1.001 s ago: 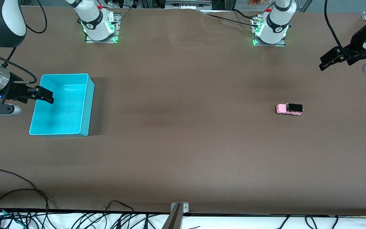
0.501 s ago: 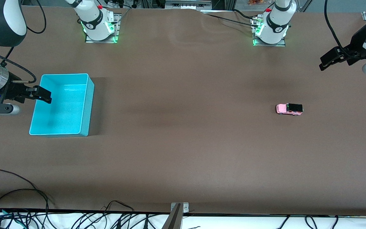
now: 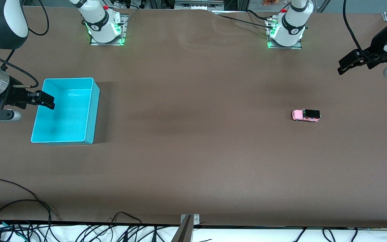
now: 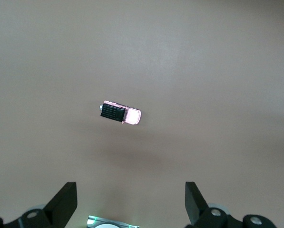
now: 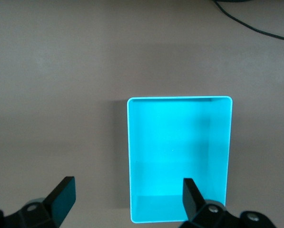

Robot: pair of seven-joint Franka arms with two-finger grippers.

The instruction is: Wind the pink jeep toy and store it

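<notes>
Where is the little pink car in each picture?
Front view: the pink jeep toy sits on the brown table, toward the left arm's end, with nothing touching it.
Left wrist view: the pink jeep toy is near the middle, past the open left hand.
Right wrist view: not in it.
Shared landmark: its black roof panel.
</notes>
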